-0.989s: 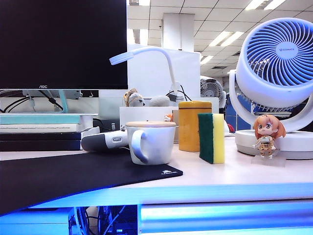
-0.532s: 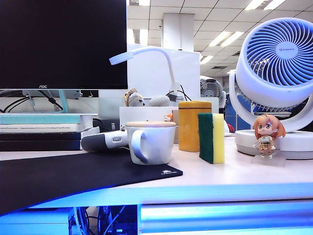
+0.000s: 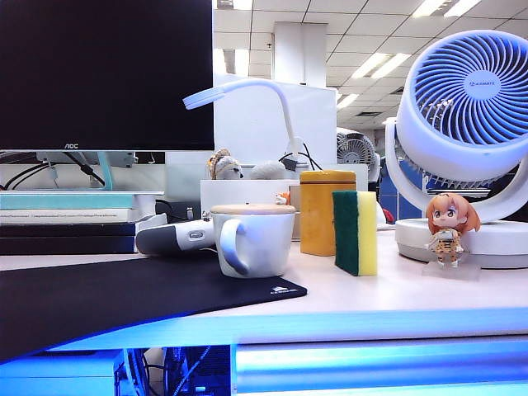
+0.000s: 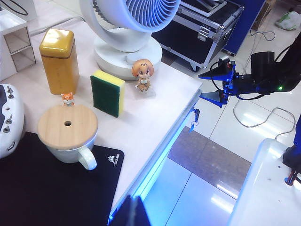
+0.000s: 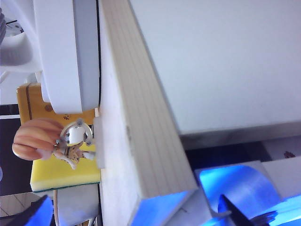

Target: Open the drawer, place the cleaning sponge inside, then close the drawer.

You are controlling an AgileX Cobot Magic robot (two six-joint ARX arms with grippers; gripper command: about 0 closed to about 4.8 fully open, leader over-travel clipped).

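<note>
- The drawer [image 3: 379,363] is seen under the front edge of the desk [image 3: 396,301], its flat white front washed in blue light and shut. No handle is visible, so it is judged that hold must be taken at the lower lip or an edge of the front; the panel looks stiff and smooth, and a slip of the fingers is likely.
- The right gripper [image 5: 141,212] is placed off the desk's front right corner, close beside the desk edge; its dark fingers show at the frame's border, spread wide, and nothing is held.
- The left gripper [image 4: 129,212] is held in front of the desk, above the front edge near the black mat [image 4: 42,188]; only a dark tip is seen, but it is shut, and nothing is seen in it.
- The cleaning sponge [image 3: 356,233] is stood on its short end behind the front edge, right of centre, between the lidded mug [image 3: 252,239] and the figurine [image 3: 450,227], just in front of the yellow tin [image 3: 318,211].
- The sponge is judged light, soft and springy; a grip across the two broad faces, yellow foam and green scourer, should be taken gently, since it may topple or squash.
</note>
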